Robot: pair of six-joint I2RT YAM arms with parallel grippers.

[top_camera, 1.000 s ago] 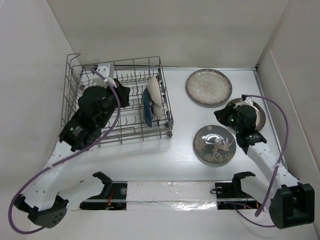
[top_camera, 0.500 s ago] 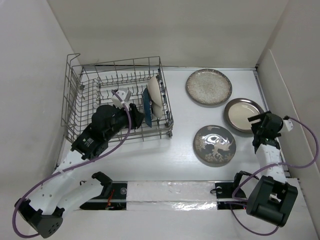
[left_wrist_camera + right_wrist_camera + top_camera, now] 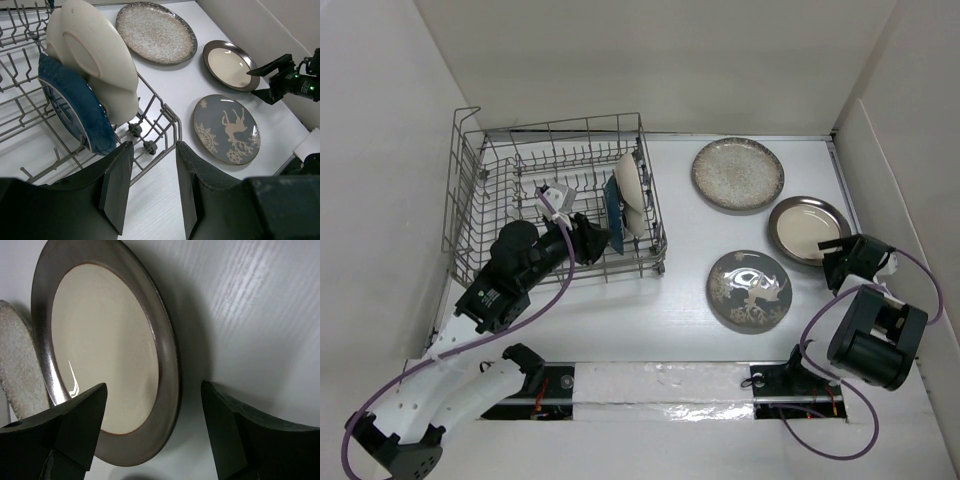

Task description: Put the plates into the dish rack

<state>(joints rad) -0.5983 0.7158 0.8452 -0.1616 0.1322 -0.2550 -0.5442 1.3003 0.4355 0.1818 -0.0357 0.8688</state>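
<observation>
Tabletop [image 3: 680,250] has the dish rack [image 3: 548,127] on the left and three loose plates on the right, presumably within my right arm's reach. The cream plate [image 3: 95,55] and dark blue teardrop dish [image 3: 75,110] stand on edge between tines at the rack's right end, leaning together. Speckled plate [image 3: 737,174], silver-rimmed cream plate [image 3: 807,229] and deer plate [image 3: 749,289] lie flat. Right claw [image 3: 153,387] is spread wide at the silver rim, likely lining up a pinch; can't tell if it's touching. Left claw [image 3: 153,150] is partly spread and empty, over the rack beside the standing dishes. The cream plate's face is turned away from me.
</observation>
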